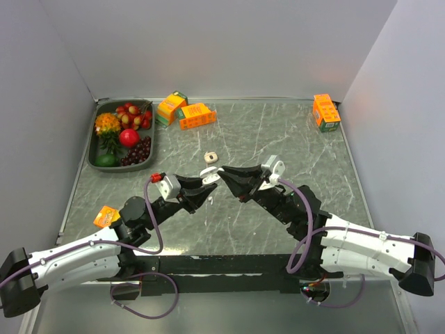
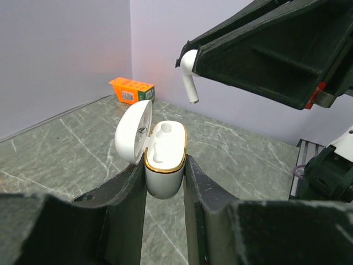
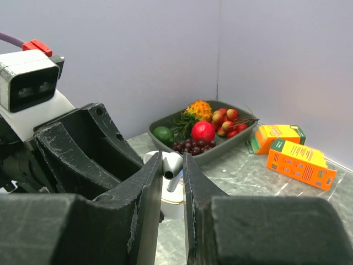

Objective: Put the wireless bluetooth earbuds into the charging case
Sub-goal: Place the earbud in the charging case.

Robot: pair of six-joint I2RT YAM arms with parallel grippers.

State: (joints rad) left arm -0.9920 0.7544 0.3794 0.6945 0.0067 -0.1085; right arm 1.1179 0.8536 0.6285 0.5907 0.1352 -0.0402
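My left gripper point(image 2: 164, 163) is shut on the white charging case point(image 2: 164, 165), which has a gold rim, and holds it upright above the table. Its lid point(image 2: 133, 132) is open to the back and its sockets look empty. My right gripper point(image 3: 172, 159) is shut on a white earbud point(image 3: 173, 164). The earbud's stem hangs down just above and behind the open case point(image 3: 175, 202). In the left wrist view the earbud point(image 2: 189, 74) sticks out of the right gripper's fingers point(image 2: 265, 55). In the top view both grippers meet at mid-table: left point(image 1: 207, 182), right point(image 1: 224, 172).
A small pale object point(image 1: 210, 158) lies on the table just behind the grippers, too small to identify. A grey tray point(image 1: 94, 149) of fruit stands at the back left, with orange boxes point(image 1: 196, 115) beside it. Another orange box point(image 1: 325, 111) is at the back right. An orange packet point(image 1: 106, 216) lies near the left arm.
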